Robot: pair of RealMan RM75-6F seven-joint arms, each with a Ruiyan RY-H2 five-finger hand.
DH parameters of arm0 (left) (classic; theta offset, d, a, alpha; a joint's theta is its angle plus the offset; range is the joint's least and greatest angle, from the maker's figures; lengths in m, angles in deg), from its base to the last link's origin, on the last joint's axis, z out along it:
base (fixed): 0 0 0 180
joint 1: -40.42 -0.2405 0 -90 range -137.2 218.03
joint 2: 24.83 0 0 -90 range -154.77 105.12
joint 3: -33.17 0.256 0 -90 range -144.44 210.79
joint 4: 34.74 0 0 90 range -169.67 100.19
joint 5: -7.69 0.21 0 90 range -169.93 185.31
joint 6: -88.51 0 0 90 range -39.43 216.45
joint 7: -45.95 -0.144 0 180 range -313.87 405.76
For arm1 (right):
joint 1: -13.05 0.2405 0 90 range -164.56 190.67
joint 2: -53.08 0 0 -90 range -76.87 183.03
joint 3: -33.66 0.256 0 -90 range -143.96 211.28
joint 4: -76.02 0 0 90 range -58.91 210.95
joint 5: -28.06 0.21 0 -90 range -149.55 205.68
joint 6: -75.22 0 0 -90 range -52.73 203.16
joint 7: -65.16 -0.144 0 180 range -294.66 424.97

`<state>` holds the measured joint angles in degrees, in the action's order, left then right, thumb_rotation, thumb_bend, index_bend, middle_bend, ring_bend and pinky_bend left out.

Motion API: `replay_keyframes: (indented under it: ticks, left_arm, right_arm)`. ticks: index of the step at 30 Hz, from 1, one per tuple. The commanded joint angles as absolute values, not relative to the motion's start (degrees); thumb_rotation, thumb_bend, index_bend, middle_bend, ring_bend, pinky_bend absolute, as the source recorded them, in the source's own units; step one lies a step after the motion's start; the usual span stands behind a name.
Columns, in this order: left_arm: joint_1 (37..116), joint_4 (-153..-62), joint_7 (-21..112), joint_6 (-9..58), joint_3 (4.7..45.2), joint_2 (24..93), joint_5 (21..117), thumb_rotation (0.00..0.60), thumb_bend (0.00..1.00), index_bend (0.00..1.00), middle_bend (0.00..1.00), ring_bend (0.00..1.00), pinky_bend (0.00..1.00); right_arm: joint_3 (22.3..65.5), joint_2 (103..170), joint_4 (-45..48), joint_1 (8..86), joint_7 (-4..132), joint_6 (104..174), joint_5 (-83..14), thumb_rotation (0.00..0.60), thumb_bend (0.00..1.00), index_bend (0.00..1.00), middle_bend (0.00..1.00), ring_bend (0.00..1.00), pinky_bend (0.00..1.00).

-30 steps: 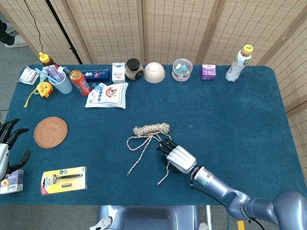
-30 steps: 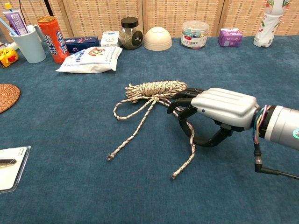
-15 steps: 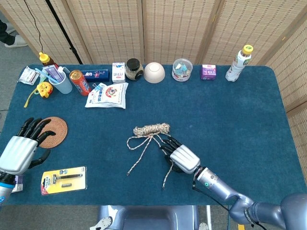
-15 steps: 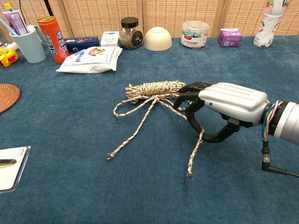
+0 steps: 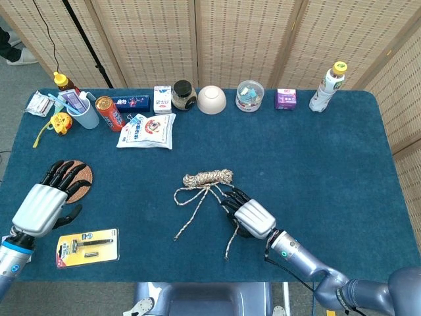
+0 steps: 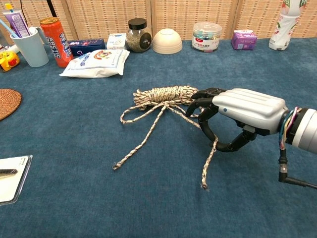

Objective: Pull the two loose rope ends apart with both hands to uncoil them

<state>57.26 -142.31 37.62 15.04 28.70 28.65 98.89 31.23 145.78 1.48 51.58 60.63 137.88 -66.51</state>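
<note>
A speckled rope lies mid-table as a short coil (image 5: 208, 177) (image 6: 166, 94) with loops and two loose ends trailing toward me. The left end (image 5: 176, 237) (image 6: 116, 166) lies free on the blue cloth. The right strand runs between the fingers and thumb of my right hand (image 5: 251, 217) (image 6: 245, 111), which holds it just right of the coil; its tip (image 6: 204, 184) hangs past the hand onto the table. My left hand (image 5: 47, 199) hovers far left over the edge of a woven coaster (image 5: 81, 174), fingers spread and holding nothing; the chest view does not show it.
A carded razor pack (image 5: 87, 247) lies near the front left edge. Along the back stand a cup (image 5: 80, 110), red can (image 5: 109, 112), snack bag (image 5: 147, 130), jar (image 5: 183, 95), bowl (image 5: 211, 99), plastic tub (image 5: 250, 96), purple box (image 5: 285, 99) and bottle (image 5: 327, 87).
My left hand has come down and in from the table's left edge toward the coaster. My right hand closed on the right strand and drew its tip slightly rightward.
</note>
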Motion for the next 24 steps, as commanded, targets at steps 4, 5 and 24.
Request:
replay_keyframes:
  ticks: [4, 5, 24]
  left_arm:
    - [57.0, -141.8, 38.1, 14.6, 28.9, 29.0, 98.1, 0.6, 0.35, 0.31, 0.11, 0.0, 0.0]
    - [57.0, -141.7, 38.2, 14.6, 29.0, 29.1, 98.0, 0.6, 0.35, 0.31, 0.11, 0.0, 0.0]
    - [65.1, -138.6, 31.3, 24.7, 30.2, 33.4, 103.8, 0.6, 0.35, 0.33, 0.06, 0.0, 0.0]
  right_arm:
    - [31.3, 145.9, 1.5, 51.5, 60.5, 137.5, -66.3, 0.6, 0.4, 0.64, 0.22, 0.01, 0.0]
    - [31.3, 145.9, 1.5, 51.5, 60.4, 137.5, -66.2, 0.6, 0.4, 0.64, 0.23, 0.01, 0.0]
    - [31.6, 145.9, -0.1, 50.7, 62.7, 136.8, -65.4, 0.6, 0.4, 0.64, 0.23, 0.02, 0.0]
